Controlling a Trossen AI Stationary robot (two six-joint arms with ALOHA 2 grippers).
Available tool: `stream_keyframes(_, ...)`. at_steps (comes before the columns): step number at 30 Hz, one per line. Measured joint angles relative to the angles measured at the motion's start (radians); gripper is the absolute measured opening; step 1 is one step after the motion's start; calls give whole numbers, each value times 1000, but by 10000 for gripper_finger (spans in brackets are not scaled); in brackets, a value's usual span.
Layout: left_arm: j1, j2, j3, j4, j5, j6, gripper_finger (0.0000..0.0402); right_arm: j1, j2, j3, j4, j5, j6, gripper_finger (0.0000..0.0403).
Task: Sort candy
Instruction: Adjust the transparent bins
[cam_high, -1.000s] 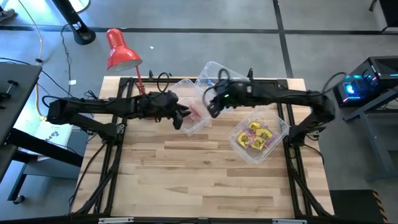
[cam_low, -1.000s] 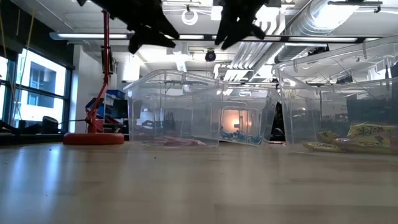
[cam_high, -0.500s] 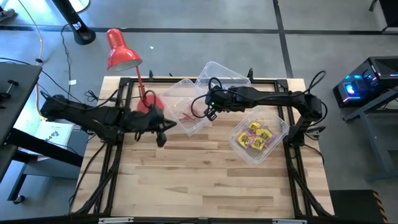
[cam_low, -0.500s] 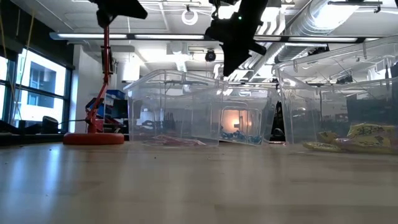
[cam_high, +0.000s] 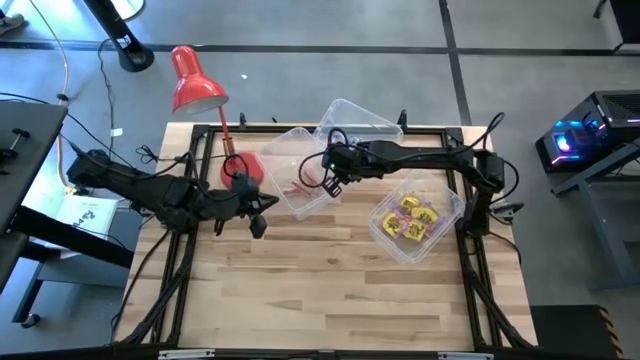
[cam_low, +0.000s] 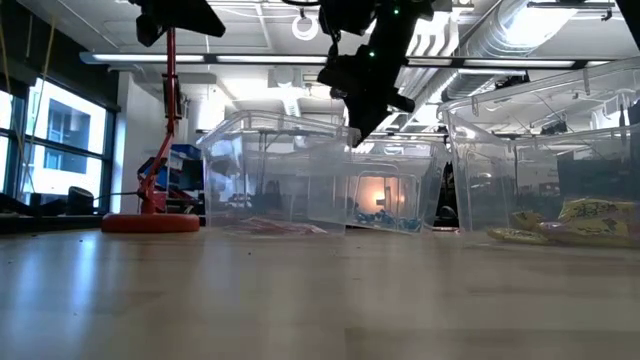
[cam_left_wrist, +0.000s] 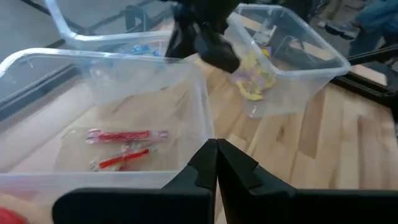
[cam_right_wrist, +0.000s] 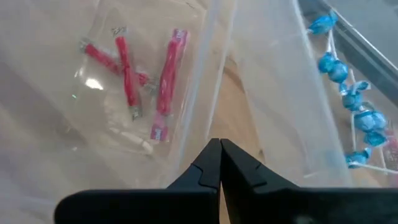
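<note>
Wooden plank surface (cam_high: 330, 290), bare across its near half, bordered by a dark frame. Toward the right, a clear bin (cam_high: 416, 215) holding the yellow packets (cam_high: 412, 220), set at an angle. At mid-depth on the left, left tool (cam_high: 258, 212) high over the boards beside the red-stick bin (cam_high: 300, 172), fingers pressed together on nothing, as seen in its own wrist view (cam_left_wrist: 217, 163); arm folded back toward the left edge, apparently parked clear of the bins. Above the gap between the two rear bins, right tool (cam_high: 331, 180), fingers likewise together and empty (cam_right_wrist: 220, 163), held at about the height of the rims in the low view (cam_low: 362, 85). In the red-stick bin, a few slim red sticks (cam_right_wrist: 127, 74) lying flat on the floor. Farthest back, the third bin (cam_high: 355, 118) with blue-wrapped pieces on sticks (cam_right_wrist: 345, 93) along one wall. Red desk lamp (cam_high: 195, 85) at the rear left corner. No loose candy visible on the boards: sorting probably complete, each kind kept apart in its own bin.
</note>
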Motion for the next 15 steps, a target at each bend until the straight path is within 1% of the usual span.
stream_keyframes(5, -29, -1, 0, -15, -24, -13, 0, 58, 7, 0, 7, -42, 8, 0)
stream_keyframes(9, -47, -1, 0, -20, -54, -25, 0, 126, 7, 0, 27, -81, 51, 0)
stream_keyframes(12, -52, -1, 0, -24, -82, -26, 0, 189, 7, 0, 82, -105, 78, 0)
stream_keyframes(15, -54, -1, 0, -25, -124, -25, 0, 247, 7, 2, 154, -126, 66, 0)
